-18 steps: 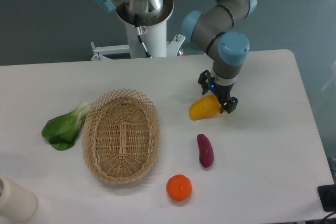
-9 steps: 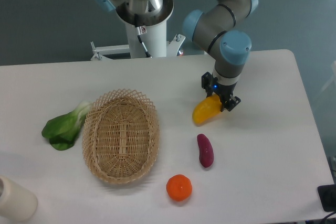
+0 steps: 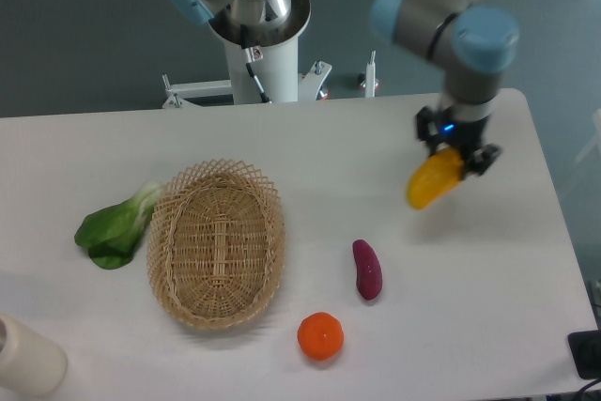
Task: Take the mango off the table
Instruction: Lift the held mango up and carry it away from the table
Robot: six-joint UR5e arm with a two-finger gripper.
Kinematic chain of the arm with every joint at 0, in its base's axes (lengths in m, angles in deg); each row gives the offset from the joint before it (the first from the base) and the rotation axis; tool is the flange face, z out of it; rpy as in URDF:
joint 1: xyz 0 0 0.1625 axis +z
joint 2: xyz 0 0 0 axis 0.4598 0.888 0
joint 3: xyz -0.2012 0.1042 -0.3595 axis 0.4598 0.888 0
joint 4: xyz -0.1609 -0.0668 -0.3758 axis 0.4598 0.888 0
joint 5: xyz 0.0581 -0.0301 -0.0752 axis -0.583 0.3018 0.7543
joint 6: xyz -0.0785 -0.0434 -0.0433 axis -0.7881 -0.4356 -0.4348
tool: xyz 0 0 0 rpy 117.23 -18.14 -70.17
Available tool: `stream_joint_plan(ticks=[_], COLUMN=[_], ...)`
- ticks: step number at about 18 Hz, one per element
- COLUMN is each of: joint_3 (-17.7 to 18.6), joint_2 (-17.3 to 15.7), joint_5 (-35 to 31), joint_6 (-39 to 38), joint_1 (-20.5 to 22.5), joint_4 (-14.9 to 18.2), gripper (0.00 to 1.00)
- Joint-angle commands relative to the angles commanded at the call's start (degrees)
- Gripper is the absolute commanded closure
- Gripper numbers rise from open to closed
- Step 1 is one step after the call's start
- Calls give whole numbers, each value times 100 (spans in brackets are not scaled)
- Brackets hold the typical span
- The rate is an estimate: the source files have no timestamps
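Camera view: fixed, table (image 3: 282,138) seen from the near side.
Gripper (image 3: 457,159): closed on one end of the mango (image 3: 433,180).
Mango: held tilted above the right part of the table, lower end hanging free.
Basket (image 3: 217,243): left of centre.
Sweet potato (image 3: 366,269): middle of the table; orange (image 3: 320,336): near edge.

**Grey arm, blue caps**

The arm (image 3: 441,2) is built from silver-grey metal tubes, with rounded joints closed off by pale blue caps. Its base (image 3: 258,21) is a wide steel collar on a white post, and a thin black cable runs down the front of that post. The gripper (image 3: 457,146) is small and black, and a tiny blue light glows on its body.
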Motion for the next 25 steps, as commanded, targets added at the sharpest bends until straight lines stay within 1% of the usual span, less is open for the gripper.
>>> stream_joint_plan(ticks=[2, 3, 5, 6, 17, 25], joint_3=[-466, -625, -802, -829, -847, -794], joint_2=[88, 97, 88, 80, 53, 44], joint_5=[158, 220, 264, 256, 273, 273], joint_6=[18, 53, 220, 281, 308, 308], joint_1=[264, 370, 423, 432, 485, 476], joint_4=[388, 494, 539, 617, 600, 592], gripper=[79, 79, 79, 79, 79, 79])
